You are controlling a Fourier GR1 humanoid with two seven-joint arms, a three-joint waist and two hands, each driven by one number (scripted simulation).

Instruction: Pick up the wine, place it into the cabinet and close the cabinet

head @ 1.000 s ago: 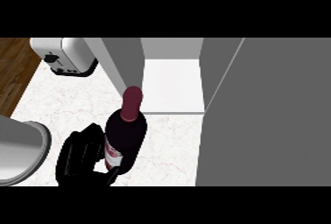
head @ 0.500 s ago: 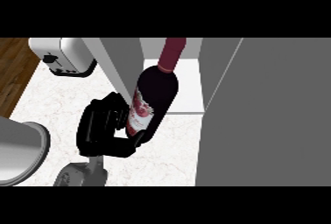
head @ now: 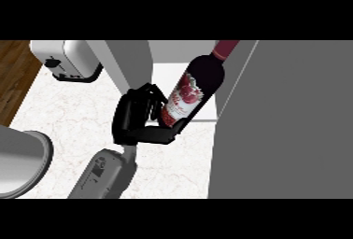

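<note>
The wine bottle (head: pixel 200 79) is dark with a red and white label and a red capped neck. It hangs tilted above the counter, its neck pointing up and right into the open cabinet. My left hand (head: pixel 134 119) is shut on the bottle's lower half from the left, with the thumb under its base. The cabinet's white shelf (head: pixel 169 74) lies behind the bottle. Its open grey door (head: pixel 289 121) stands close on the right. The right hand does not show.
A silver toaster (head: pixel 69 60) stands at the back left of the white marble counter (head: pixel 69 116). A grey round vessel (head: pixel 21 163) sits at the lower left edge. Wooden floor shows beyond the counter's left side.
My left hand has lifted the bottle off the counter and carried it up and right toward the cabinet opening. The bottle now leans more, and the forearm has come into view.
</note>
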